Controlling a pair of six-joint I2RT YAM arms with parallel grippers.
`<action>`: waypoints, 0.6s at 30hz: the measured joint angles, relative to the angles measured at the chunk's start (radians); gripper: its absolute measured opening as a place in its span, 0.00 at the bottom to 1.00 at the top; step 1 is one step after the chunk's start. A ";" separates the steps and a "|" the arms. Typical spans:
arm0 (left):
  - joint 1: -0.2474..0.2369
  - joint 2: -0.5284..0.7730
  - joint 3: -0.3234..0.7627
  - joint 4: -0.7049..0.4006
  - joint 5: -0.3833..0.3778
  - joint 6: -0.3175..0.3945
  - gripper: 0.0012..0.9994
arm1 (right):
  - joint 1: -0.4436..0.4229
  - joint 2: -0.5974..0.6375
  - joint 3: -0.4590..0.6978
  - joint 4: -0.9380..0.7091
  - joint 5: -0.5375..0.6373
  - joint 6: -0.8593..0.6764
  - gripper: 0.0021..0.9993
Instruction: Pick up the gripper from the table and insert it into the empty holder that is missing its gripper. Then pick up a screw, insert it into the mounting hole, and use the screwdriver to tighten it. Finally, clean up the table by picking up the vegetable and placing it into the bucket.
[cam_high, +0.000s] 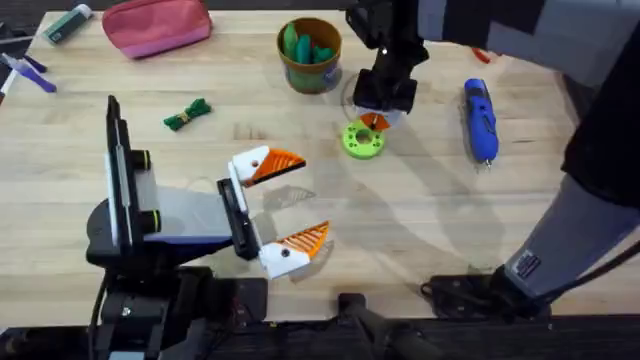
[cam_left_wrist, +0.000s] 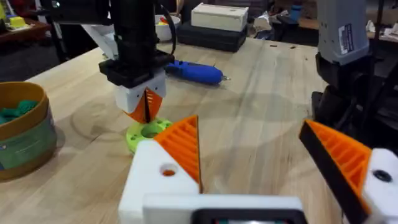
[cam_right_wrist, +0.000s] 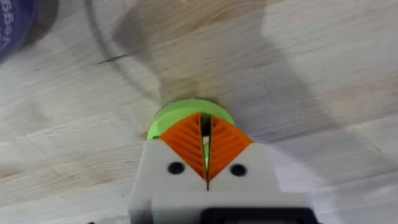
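My right gripper (cam_high: 372, 122) (cam_left_wrist: 147, 115) (cam_right_wrist: 206, 134) points down over a bright green round disc (cam_high: 362, 140) (cam_left_wrist: 149, 132) (cam_right_wrist: 186, 111). Its orange pads are shut, and I cannot tell whether anything is pinched between them. My left gripper (cam_high: 310, 198) (cam_left_wrist: 249, 130) hangs open and empty over the near middle of the table. The blue screwdriver (cam_high: 480, 120) (cam_left_wrist: 193, 71) lies to the right of the disc. The dark green vegetable (cam_high: 187, 114) lies at centre left. The tan bucket (cam_high: 310, 75) (cam_left_wrist: 25, 137) stands at the back with green pieces inside. The gripper finger is already in its holder on my left gripper, its mounting hole still without a screw.
A pink pouch (cam_high: 158, 25) lies at the back left, with markers (cam_high: 25, 70) near the left edge. In the left wrist view a white box (cam_left_wrist: 219, 17) sits beyond the table. Bare wood lies between the two grippers.
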 joint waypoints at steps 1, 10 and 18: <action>0.000 0.000 0.000 0.000 0.000 0.000 0.99 | 0.001 0.000 0.000 0.000 0.003 0.000 0.00; 0.000 0.000 0.000 0.000 0.000 0.000 0.99 | 0.044 -0.082 -0.003 -0.013 0.039 0.000 0.00; 0.000 0.000 0.000 0.000 0.000 0.000 0.99 | 0.098 -0.208 0.027 -0.136 0.075 -0.013 0.00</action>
